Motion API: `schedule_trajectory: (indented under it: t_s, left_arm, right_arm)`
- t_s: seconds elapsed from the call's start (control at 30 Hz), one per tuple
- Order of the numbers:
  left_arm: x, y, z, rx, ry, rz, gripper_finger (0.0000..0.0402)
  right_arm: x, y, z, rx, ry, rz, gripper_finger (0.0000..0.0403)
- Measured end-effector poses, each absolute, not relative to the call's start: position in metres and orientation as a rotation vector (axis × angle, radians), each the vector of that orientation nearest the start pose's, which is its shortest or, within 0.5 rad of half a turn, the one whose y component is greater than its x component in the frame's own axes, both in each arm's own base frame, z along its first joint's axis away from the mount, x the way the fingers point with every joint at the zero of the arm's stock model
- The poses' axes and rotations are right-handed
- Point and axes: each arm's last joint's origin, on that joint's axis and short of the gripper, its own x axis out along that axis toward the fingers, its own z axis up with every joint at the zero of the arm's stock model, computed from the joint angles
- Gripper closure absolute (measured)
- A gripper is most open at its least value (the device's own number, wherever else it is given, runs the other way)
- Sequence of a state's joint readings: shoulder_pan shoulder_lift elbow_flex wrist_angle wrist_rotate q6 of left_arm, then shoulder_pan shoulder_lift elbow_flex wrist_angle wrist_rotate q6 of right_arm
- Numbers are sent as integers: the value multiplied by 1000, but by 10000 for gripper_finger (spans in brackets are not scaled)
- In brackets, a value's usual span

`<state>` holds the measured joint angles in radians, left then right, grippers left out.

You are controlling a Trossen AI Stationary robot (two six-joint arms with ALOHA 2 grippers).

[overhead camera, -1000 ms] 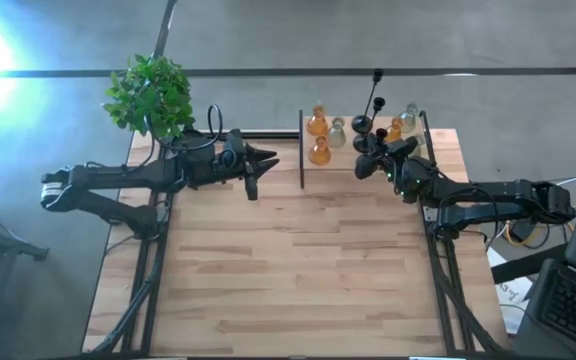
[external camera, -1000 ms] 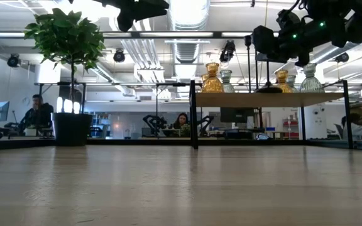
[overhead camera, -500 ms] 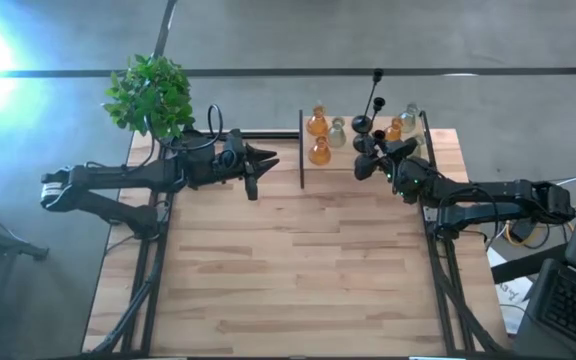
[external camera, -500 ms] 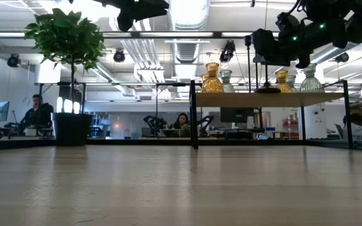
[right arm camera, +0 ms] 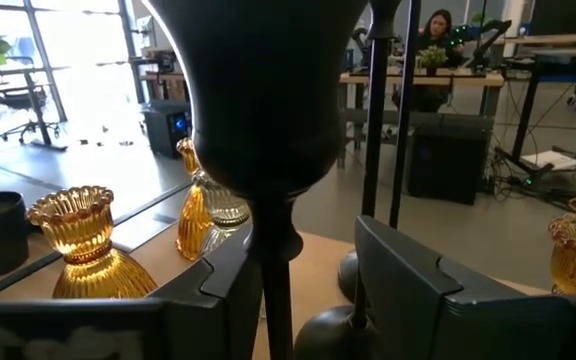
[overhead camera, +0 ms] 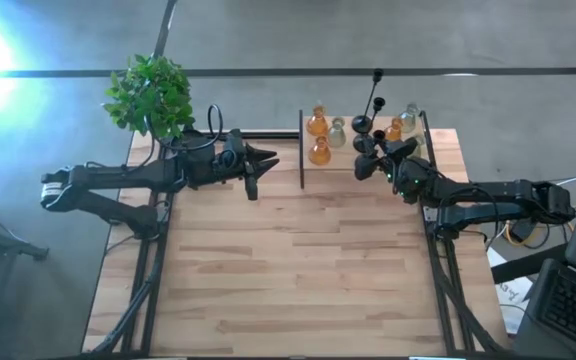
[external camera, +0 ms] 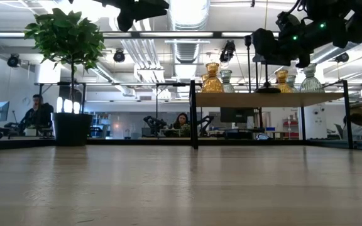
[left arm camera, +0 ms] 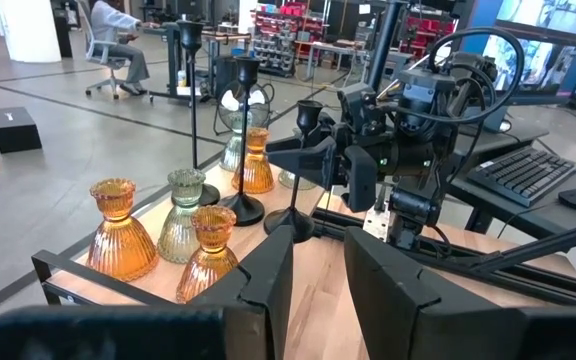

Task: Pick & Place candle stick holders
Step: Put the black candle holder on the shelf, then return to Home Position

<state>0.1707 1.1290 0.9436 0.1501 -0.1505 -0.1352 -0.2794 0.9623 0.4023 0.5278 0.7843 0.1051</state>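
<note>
Between our right gripper's (right arm camera: 303, 290) spread fingers stands a black holder (right arm camera: 268, 110), seemingly untouched. Beyond them sit amber holders (right arm camera: 88, 250) on the shelf (left arm camera: 68, 275). Our left gripper (left arm camera: 318, 275), fingers slightly parted, holds nothing.

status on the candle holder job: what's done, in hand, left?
Done: every holder in view stands on the raised shelf; none on the tabletop.
In hand: right gripper straddles a black candlestick on the shelf, fingers apart, not clamped.
Left: can't tell which ones still need moving. Left gripper waits empty by the plant.
</note>
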Motion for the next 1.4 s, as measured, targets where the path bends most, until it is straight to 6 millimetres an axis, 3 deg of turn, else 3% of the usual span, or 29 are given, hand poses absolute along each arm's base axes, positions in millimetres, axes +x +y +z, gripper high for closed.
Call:
schedule_trajectory:
  t_s: [0.6,0.9,1.4]
  left_arm:
    - [251,48,353,-134,14,323,303]
    - [251,48,353,-134,13,322,303]
    - [251,47,353,-139,13,319,303]
  right_arm:
    - [169,-69,245,142,-35,-1019,218]
    - [167,-66,242,189,4,-917,229]
    - [150,-60,250,193,-1,-905,230]
